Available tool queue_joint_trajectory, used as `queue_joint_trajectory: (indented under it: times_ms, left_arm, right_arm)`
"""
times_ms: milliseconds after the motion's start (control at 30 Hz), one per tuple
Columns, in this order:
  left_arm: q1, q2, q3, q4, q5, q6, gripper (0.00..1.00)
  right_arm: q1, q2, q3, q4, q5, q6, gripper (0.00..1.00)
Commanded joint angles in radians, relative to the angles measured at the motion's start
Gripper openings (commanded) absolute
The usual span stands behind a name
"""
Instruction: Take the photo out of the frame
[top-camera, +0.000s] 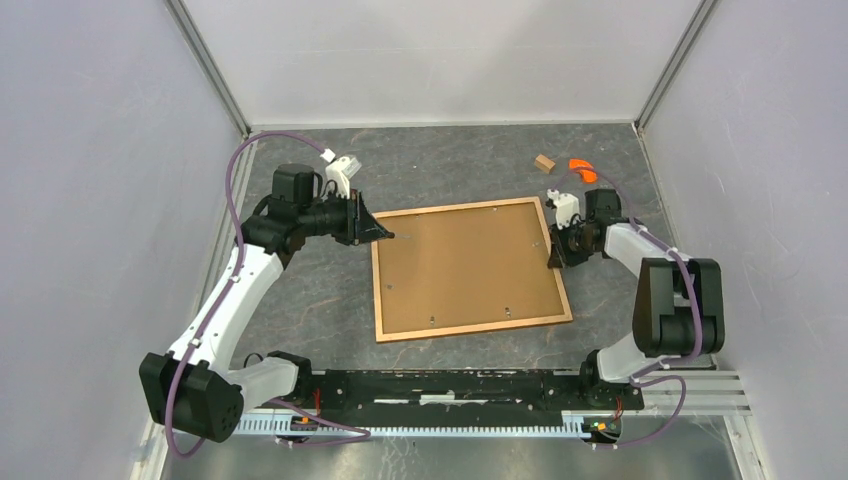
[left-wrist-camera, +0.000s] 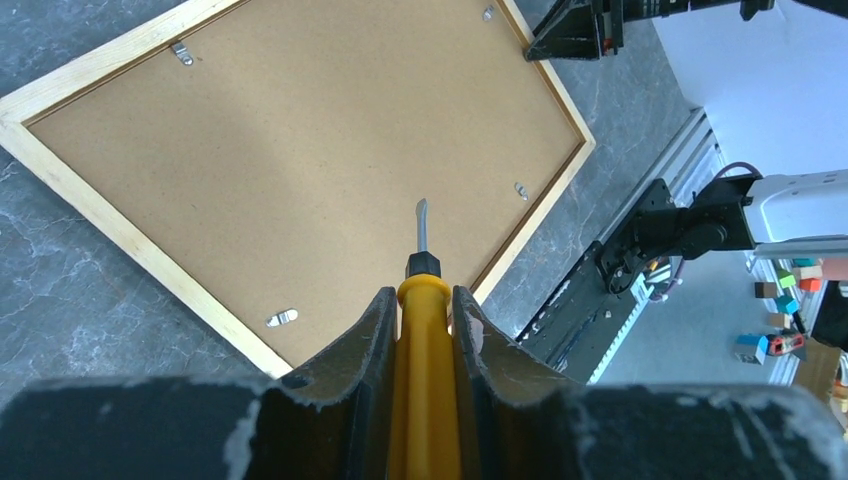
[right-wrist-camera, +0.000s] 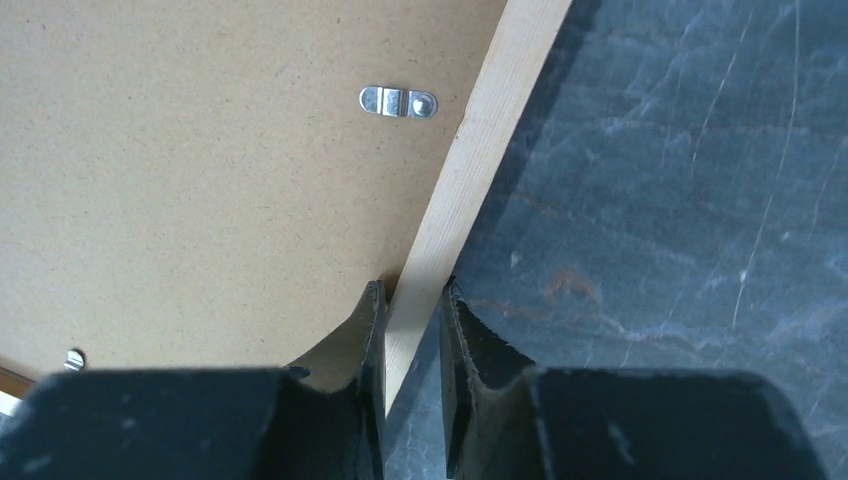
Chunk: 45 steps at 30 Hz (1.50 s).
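The frame (top-camera: 470, 325) lies face down on the table with its plain brown backing board (top-camera: 465, 265) up; the photo is hidden beneath. Small metal clips (left-wrist-camera: 282, 318) hold the board along the border. My left gripper (left-wrist-camera: 424, 292) is shut on a yellow-handled screwdriver (left-wrist-camera: 424, 340), whose blade tip hovers over the board near the frame's left edge (top-camera: 400, 237). My right gripper (right-wrist-camera: 412, 288) is closing on the frame's right wooden border (right-wrist-camera: 470, 170), one finger on the board side and one on the table side, just below a clip (right-wrist-camera: 398, 101).
A small wooden block (top-camera: 544, 162) and an orange object (top-camera: 581, 169) lie at the back right, behind my right arm. White walls close in both sides and the back. The black base rail (top-camera: 450, 385) runs along the near edge.
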Motion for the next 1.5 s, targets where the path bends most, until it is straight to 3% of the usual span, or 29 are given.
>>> queue_joint_trajectory:
  times_ms: [0, 133, 467, 733, 1033, 1467]
  left_arm:
    - [0.003, -0.003, 0.032, -0.035, -0.039, 0.077, 0.02]
    - [0.003, 0.017, 0.045, -0.066, -0.077, 0.103, 0.02]
    - [0.003, 0.046, 0.056, -0.160, -0.194, 0.216, 0.02]
    - [0.002, 0.074, 0.061, -0.278, -0.302, 0.429, 0.02]
    - [-0.096, 0.139, 0.026, -0.354, -0.484, 0.631, 0.02]
    - [-0.332, 0.163, -0.039, -0.334, -0.654, 0.648, 0.02]
  right_arm:
    - [0.026, 0.123, 0.080, 0.010, 0.035, -0.099, 0.14]
    - [0.084, 0.234, 0.237, -0.032, 0.064, -0.195, 0.00]
    - [0.258, 0.449, 0.618, -0.153, 0.096, -0.449, 0.00]
    - [0.357, 0.622, 0.924, -0.244, 0.056, -0.609, 0.00]
    - [0.437, 0.655, 0.943, -0.102, 0.068, -0.668, 0.00]
    - [0.440, 0.642, 0.845, 0.006, 0.095, -0.613, 0.00]
